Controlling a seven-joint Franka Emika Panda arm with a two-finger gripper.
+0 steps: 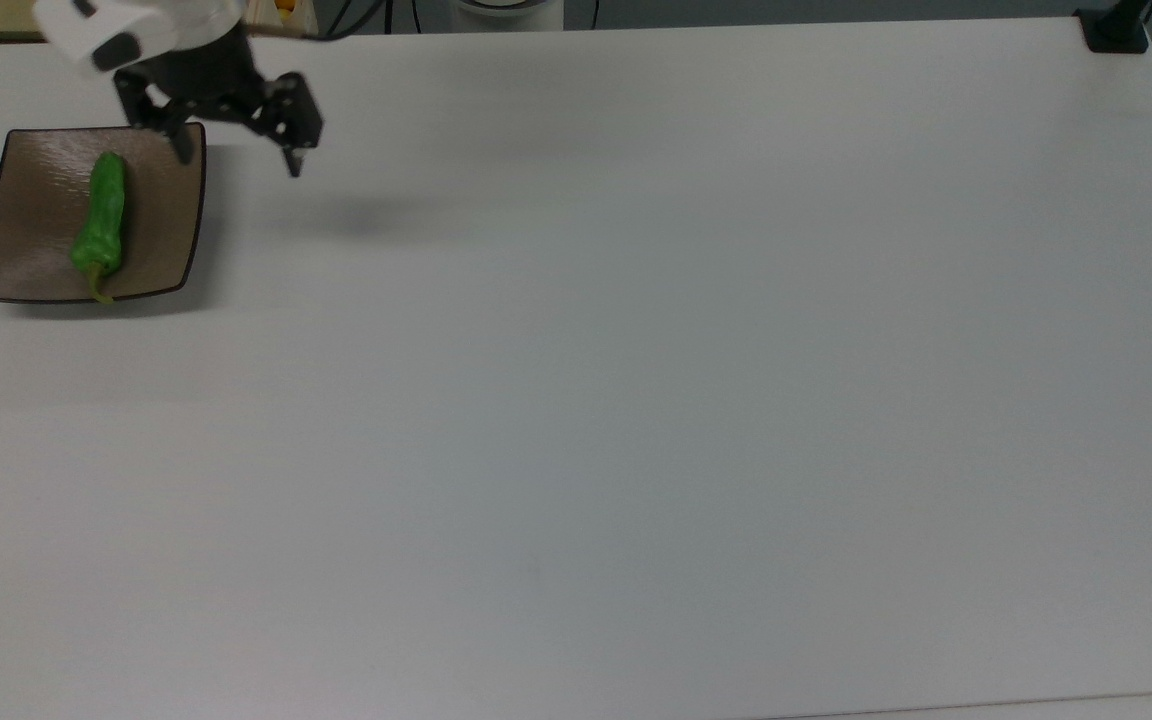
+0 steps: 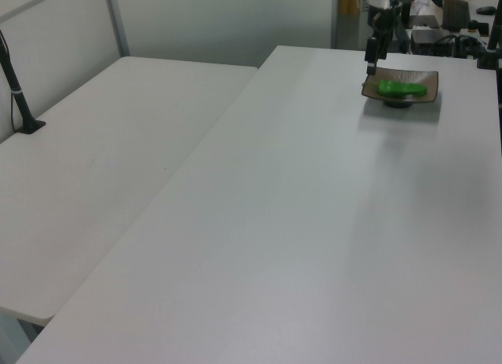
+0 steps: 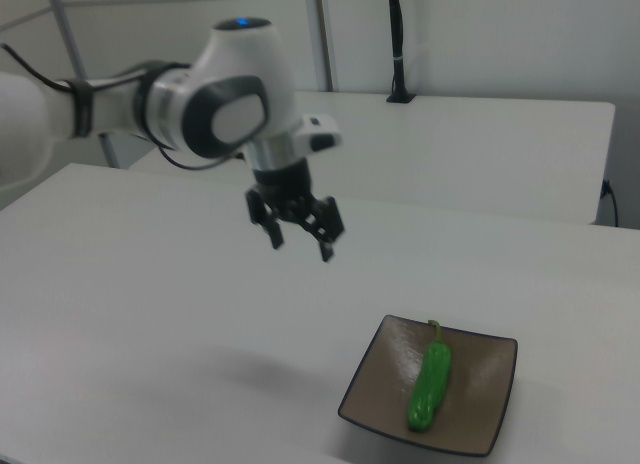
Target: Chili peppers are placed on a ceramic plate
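One green chili pepper (image 1: 101, 222) lies flat on the square brown ceramic plate (image 1: 31, 200), stem toward the top view's bottom edge. Above the white desk (image 1: 636, 400), the gripper (image 1: 236, 155) hangs beside the plate, jaws apart and empty.

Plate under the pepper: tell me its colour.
Glossy brown with a thin dark rim; the plate shows best in the top view, under the green pepper.

A white table (image 1: 636, 400) carries the ceramic plate (image 1: 36, 195).
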